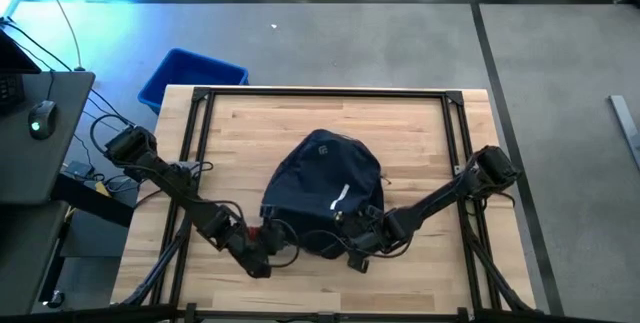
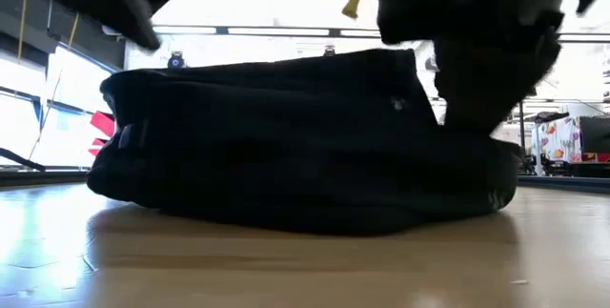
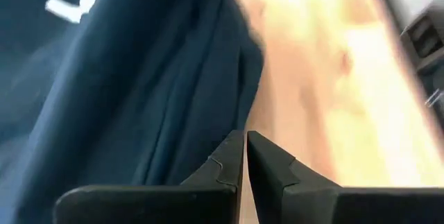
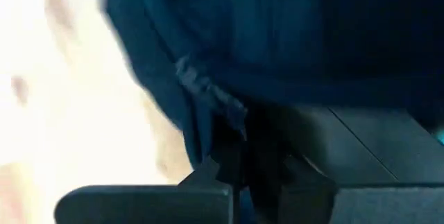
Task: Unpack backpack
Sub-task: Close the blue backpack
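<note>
Both pairs of jaws are closed. On the left gripper (image 3: pixel 244 156) the fingers are seen pressed together with only a thin line between them, at the edge of the backpack (image 1: pixel 322 195); whether any fabric is pinched there cannot be told. On the right gripper (image 4: pixel 236 175) the fingers are shut against dark folds of the backpack, and a seam or zipper line appears caught between them, though this is judged rather than clearly seen.

The backpack is laid flat near the middle of the table (image 1: pixel 420 143), somewhat toward its front edge, with both arms meeting at the bag's front rim, the left from the front-left and the right from the front-right. A blue bin (image 1: pixel 190 75) is set on the floor beyond the table's back-left corner.

Soft, limp handling is to be expected: the cloth sags and folds, so it would bunch and slide on the smooth wood rather than lift as one piece. A firmer hold is likely to be found on the zipper, a seam or a strap than on loose cloth. Its weight cannot be judged.
</note>
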Available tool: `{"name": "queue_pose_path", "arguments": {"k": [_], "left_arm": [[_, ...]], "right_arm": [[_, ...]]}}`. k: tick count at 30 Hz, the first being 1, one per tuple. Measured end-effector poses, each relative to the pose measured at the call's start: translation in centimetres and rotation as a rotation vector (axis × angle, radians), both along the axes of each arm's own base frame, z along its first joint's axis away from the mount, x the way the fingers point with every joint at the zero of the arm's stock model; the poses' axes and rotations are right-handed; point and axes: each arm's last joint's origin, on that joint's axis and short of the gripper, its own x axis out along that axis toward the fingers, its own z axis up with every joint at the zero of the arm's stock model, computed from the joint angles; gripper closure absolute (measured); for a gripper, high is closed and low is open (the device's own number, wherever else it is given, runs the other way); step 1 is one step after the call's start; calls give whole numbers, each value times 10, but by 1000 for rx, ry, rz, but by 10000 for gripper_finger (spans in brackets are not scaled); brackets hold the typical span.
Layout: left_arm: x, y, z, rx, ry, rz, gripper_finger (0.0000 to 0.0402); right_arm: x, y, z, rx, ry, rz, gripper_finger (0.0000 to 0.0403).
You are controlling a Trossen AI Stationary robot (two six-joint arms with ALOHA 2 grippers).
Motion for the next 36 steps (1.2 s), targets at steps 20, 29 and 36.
{"name": "queue_pose_path", "arguments": {"k": [20, 29, 36], "left_arm": [[33, 12, 6, -69, -117, -151, 255], [39, 11, -18, 45, -80, -70, 229], [42, -3, -3, 129, -112, -129, 229]], "right_arm": [[61, -17, 64, 28, -429, 126, 403], [61, -15, 64, 32, -434, 126, 403], [61, -13, 65, 46, -438, 129, 403]]}}
